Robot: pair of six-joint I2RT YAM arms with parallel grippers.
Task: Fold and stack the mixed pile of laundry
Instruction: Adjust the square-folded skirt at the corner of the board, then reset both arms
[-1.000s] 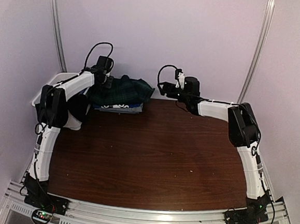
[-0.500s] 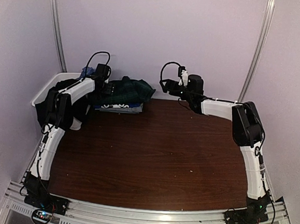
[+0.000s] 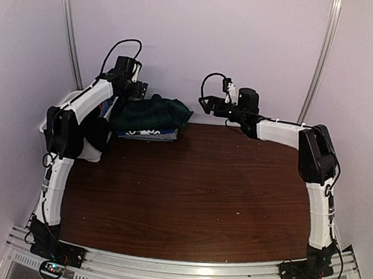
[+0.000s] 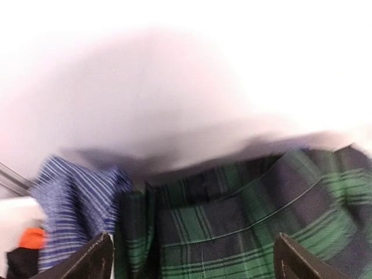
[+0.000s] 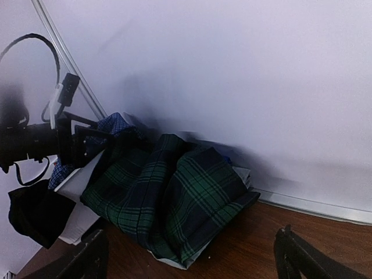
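**Top external view.** The left gripper hangs over the left end of the tartan skirt. The skirt lies bunched, not flat, on a folded stack at the far left of the table, just beside the white basket. The right gripper hovers to the skirt's right, apart from it. Note the hazard: if you tug the skirt from one side only, you are likely to drag the stack beneath it out of square.

**Left wrist view (blurred).** The fingertips stand wide apart with nothing between them. Tartan fills the space below, and a blue striped garment and an orange scrap sit at the left. Should you close here, you may pinch the striped cloth together with the skirt, or gather several pleats and lift a wad.

**Right wrist view.** This pincer is likewise spread wide and empty. The skirt drapes over the stack, with one corner overhanging onto the wood. A black garment hangs over the basket's wall, near the left arm. Brushing it could pull it out onto the table. If you send both arms to the skirt together, they may crowd each other.
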